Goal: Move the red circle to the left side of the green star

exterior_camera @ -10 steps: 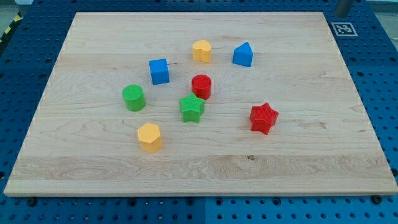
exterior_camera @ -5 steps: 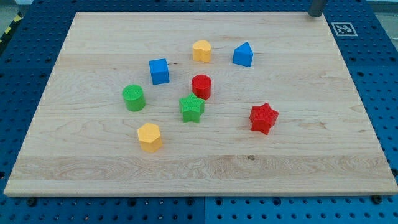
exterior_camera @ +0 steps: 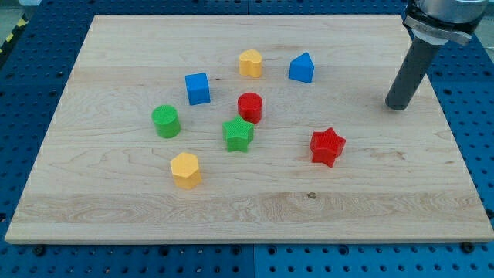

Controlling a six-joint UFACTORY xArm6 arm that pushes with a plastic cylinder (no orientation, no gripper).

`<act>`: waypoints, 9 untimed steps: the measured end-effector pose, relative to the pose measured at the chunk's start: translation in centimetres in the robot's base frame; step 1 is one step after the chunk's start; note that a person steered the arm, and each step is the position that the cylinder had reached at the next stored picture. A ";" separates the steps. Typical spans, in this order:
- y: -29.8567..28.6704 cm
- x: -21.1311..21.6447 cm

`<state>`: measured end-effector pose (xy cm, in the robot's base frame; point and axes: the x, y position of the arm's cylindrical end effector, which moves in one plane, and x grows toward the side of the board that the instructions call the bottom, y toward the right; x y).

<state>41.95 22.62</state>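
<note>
Now approach step: my tip (exterior_camera: 397,106) on wooden worktop (exterior_camera: 116,201), far right, well apart from red circle block (exterior_camera: 249,106); no end effector jaws to judge. Next: circle round, nudge it left past green star block (exterior_camera: 238,134).

A robotics lab bench: a wooden board (exterior_camera: 255,197) lies on a blue perforated mounting table (exterior_camera: 23,85), with a printed fiducial marker (exterior_camera: 426,35) at the far right corner.

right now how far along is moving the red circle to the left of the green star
Nothing looks done: the red circle sits just above and right of the green star. My tip is on the board, far to the view's right of both, touching no block. Reaching and pushing the circle remain.
</note>
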 end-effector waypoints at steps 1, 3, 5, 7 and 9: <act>-2.1 0.0; -14.6 0.0; -23.2 0.0; -33.3 -0.1; -34.3 -2.1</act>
